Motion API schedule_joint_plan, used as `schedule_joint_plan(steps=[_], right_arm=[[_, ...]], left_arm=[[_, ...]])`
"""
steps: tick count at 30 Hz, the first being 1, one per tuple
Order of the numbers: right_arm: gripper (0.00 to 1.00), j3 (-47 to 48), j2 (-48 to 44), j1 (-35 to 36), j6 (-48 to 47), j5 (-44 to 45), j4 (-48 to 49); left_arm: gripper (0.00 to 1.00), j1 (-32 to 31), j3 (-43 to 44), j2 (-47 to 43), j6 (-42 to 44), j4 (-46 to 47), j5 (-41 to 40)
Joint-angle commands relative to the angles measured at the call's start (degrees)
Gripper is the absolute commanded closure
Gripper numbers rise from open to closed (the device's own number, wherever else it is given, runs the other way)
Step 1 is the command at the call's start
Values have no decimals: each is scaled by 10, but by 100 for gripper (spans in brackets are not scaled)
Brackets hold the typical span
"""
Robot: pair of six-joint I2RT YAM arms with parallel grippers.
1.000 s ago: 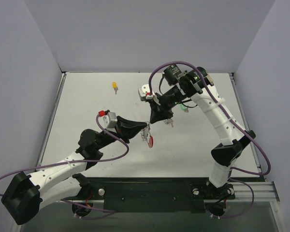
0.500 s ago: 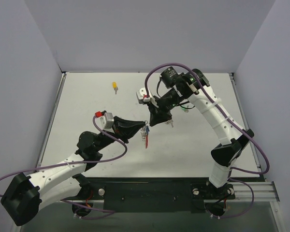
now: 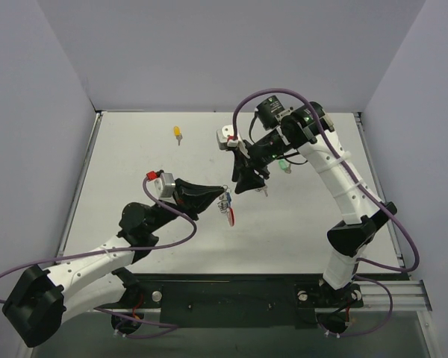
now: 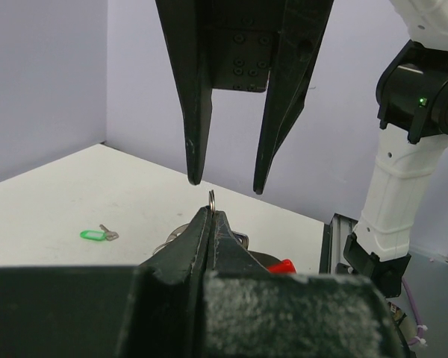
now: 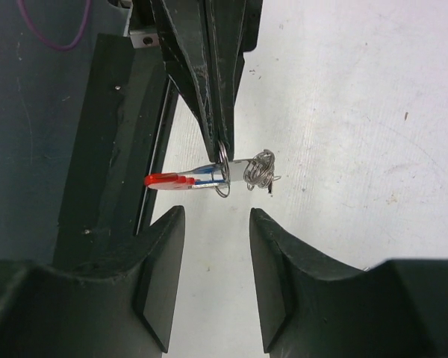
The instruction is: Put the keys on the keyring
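Midair above the white tabletop (image 3: 134,171), the silver metal keyring with its red curved section (image 5: 209,176) hangs from the black two-finger left gripper (image 5: 221,145), whose jaws are pressed together on the thin wire loop.

The right wrist camera gives the fullest look. It shows the loop edge-on below the clamped tips, the red arc jutting to one side, a tangle of small silver pieces (image 5: 260,170) to the other, and a sliver of blue plastic key head (image 5: 200,170) lying against the red. That blue key hangs from the loop.

The left wrist camera sees only the top of the ring (image 4: 211,198) poking up between its own closed fingers, plus a corner of red (image 4: 282,265) beyond them. It does show the right gripper (image 4: 224,181) poised directly above, jaws spread apart with nothing between them, their tips near the ring but not touching it.

From overhead, the two grippers (image 3: 222,195) (image 3: 239,188) meet near the table's centre, with the keyring (image 3: 230,215) dangling below the left one.

A small silver key with a green plastic head (image 4: 93,235) lies flat on the table behind the right arm. Only the overhead view also takes in the yellow-headed key (image 3: 178,133), well apart near the far edge.
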Motion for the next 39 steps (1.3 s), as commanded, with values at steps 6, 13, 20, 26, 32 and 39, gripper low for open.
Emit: schedule_joint_plan(steps=[6, 13, 20, 26, 32, 39], right_arm=[[63, 31, 7, 7, 18, -43, -39], [66, 17, 17, 17, 23, -34, -31], [71, 12, 22, 20, 30, -36, -25], [74, 11, 25, 26, 33, -34, -22], [89, 8, 23, 29, 32, -39, -22], [100, 6, 16, 35, 34, -17, -26]], left_arm=[[100, 1, 19, 20, -25, 70, 24], [100, 1, 19, 19, -26, 71, 25], [100, 1, 17, 18, -26, 76, 24], [100, 1, 14, 18, -28, 82, 22], [100, 1, 11, 13, -28, 82, 18], [100, 3, 11, 6, -18, 56, 3]])
